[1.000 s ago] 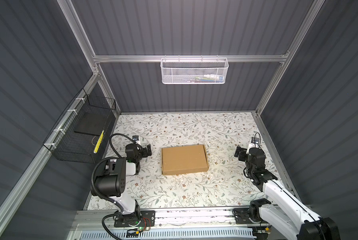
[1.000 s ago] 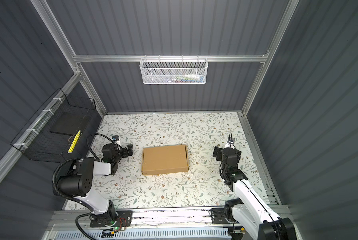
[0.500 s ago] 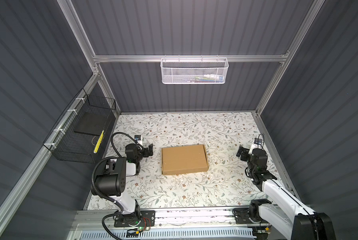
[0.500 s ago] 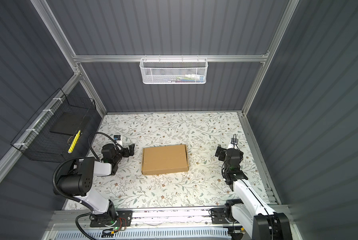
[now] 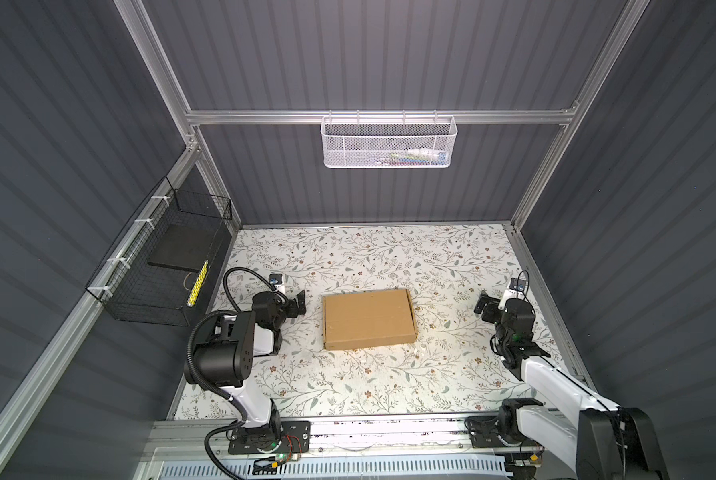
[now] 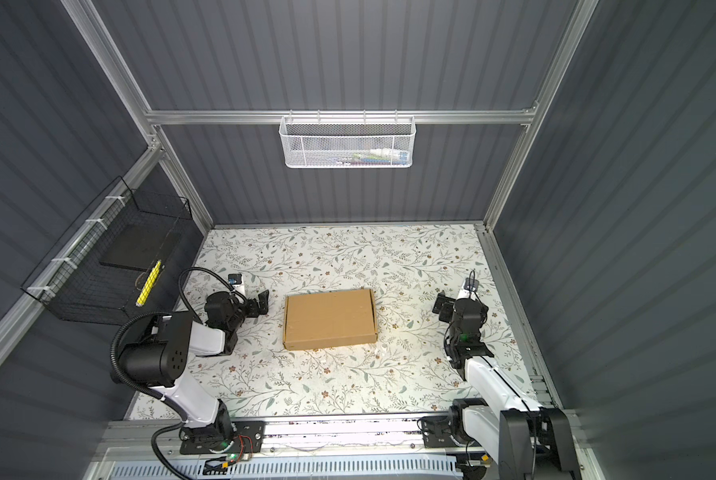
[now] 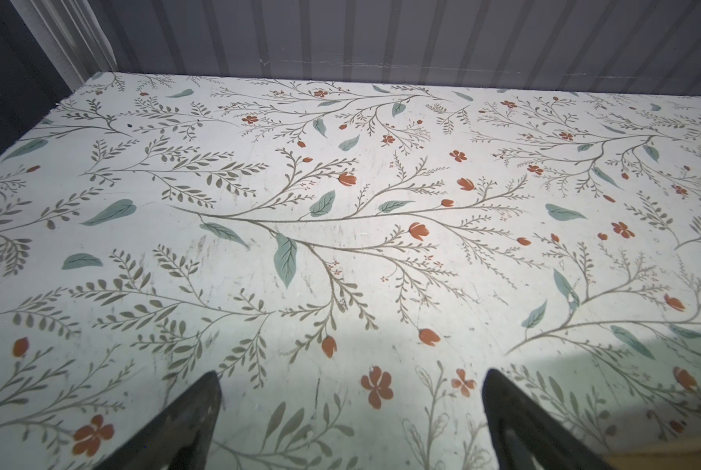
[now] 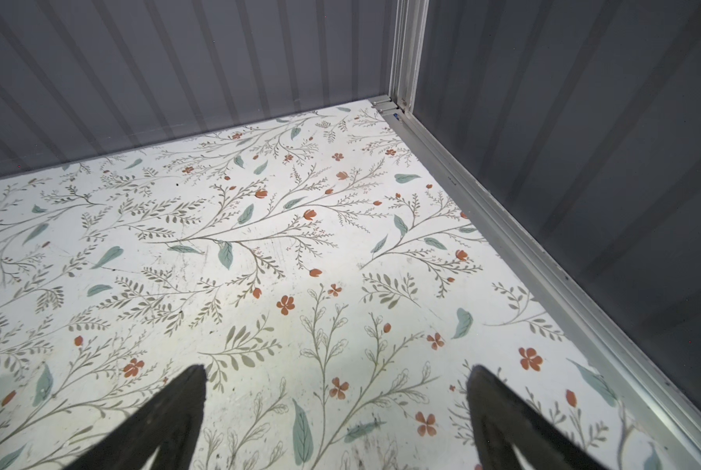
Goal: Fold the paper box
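The paper box [image 5: 368,318] [image 6: 330,319] is a shallow brown cardboard mailer lying closed and flat in the middle of the floral table. My left gripper [image 5: 298,305] [image 6: 261,305] stands open just left of the box, apart from it and low over the table. Only the floral surface shows between its fingers in the left wrist view [image 7: 352,374], with a sliver of brown cardboard [image 7: 674,457] at the frame's edge. My right gripper [image 5: 484,306] [image 6: 441,309] is open, well to the right of the box, and holds nothing [image 8: 337,368].
A black wire basket [image 5: 160,270] hangs on the left wall beside the left arm. A white mesh basket [image 5: 389,141] hangs high on the back rail. An aluminium rail [image 8: 544,264] borders the table close to the right gripper.
The right arm has drawn back slightly toward the right side. The left arm has barely shifted. The box has not moved and both grippers stay open.
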### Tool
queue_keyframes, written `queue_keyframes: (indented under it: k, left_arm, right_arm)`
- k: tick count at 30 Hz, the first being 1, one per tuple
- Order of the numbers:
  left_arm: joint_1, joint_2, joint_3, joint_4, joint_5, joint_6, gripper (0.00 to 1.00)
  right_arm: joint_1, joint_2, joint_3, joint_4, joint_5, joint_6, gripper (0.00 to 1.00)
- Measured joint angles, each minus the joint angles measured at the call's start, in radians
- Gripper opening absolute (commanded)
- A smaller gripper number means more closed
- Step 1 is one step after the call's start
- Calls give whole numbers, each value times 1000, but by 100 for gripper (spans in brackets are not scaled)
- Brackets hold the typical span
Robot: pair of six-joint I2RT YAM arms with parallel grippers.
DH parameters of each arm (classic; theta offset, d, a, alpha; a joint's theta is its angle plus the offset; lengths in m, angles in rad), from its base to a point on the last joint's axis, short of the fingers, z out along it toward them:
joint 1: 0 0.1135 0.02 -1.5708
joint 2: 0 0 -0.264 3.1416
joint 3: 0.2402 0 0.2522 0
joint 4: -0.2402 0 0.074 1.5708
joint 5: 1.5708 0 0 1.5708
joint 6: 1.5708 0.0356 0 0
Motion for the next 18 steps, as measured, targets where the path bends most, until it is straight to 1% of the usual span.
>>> queue_keyframes:
  k: [12,16,18]
  left_arm:
    - [-4,0,1,0,-11,0,100]
    - [-5,0,1,0,-12,0,100]
    - [-5,0,1,0,-14,0,100]
  right_arm:
    - [-74,223,13,242,-24,-26,99]
    - [-80,295,16,342,-34,-24,99]
    - [-80,309,16,357,-47,-24,99]
